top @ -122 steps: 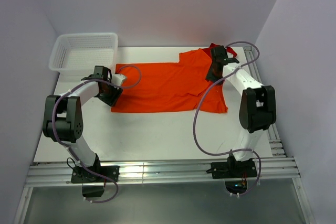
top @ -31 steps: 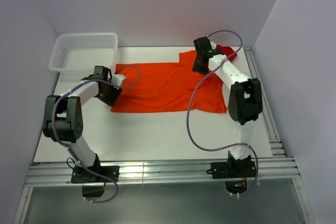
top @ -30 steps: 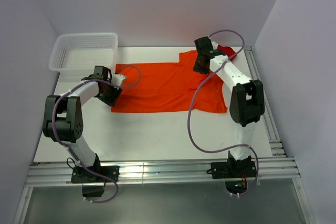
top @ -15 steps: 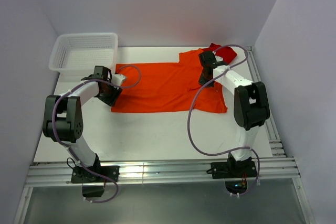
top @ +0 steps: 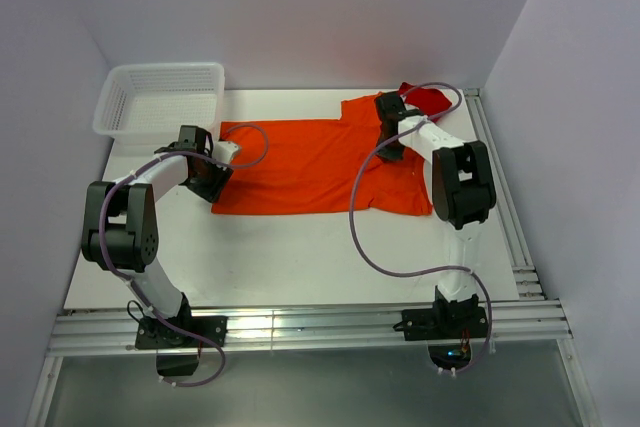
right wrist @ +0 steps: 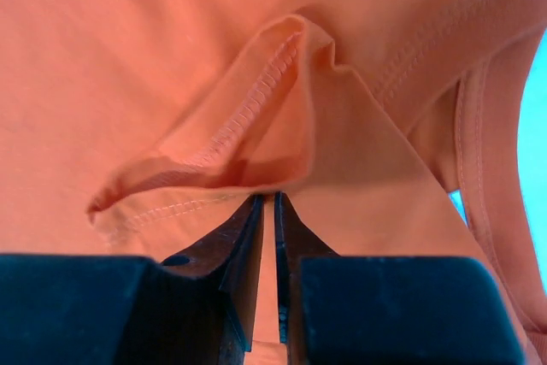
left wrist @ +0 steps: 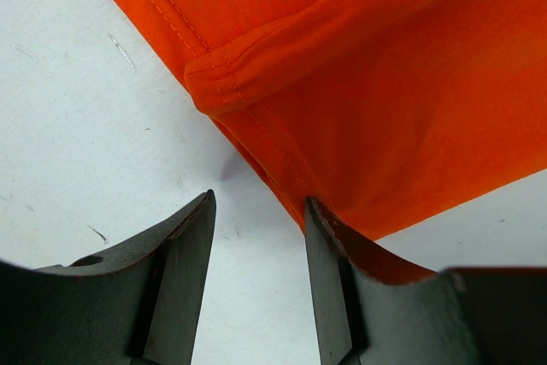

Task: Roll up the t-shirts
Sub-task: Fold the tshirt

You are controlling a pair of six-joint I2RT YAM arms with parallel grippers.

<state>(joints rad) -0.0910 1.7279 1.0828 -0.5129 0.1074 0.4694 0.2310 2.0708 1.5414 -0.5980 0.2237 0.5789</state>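
Observation:
A bright orange t-shirt (top: 310,162) lies spread flat across the middle of the table. Behind its right end, a darker red t-shirt (top: 428,99) sits bunched in the back right corner. My right gripper (top: 388,137) is down on the orange shirt near its right sleeve. In the right wrist view its jaws (right wrist: 268,198) are pinched on a raised fold of orange cloth (right wrist: 231,126). My left gripper (top: 205,175) stands open at the shirt's left hem corner. Its fingertips (left wrist: 259,211) straddle bare table, with the right finger (left wrist: 329,245) just over the hem of the orange cloth (left wrist: 385,83).
A white mesh basket (top: 160,97) stands at the back left. A metal rail (top: 500,177) runs along the table's right side. The right arm's purple cable (top: 365,217) loops over the shirt's right part and the near table.
My right gripper came down a little to the left and closed on a fold of orange cloth. The left arm has stayed put.

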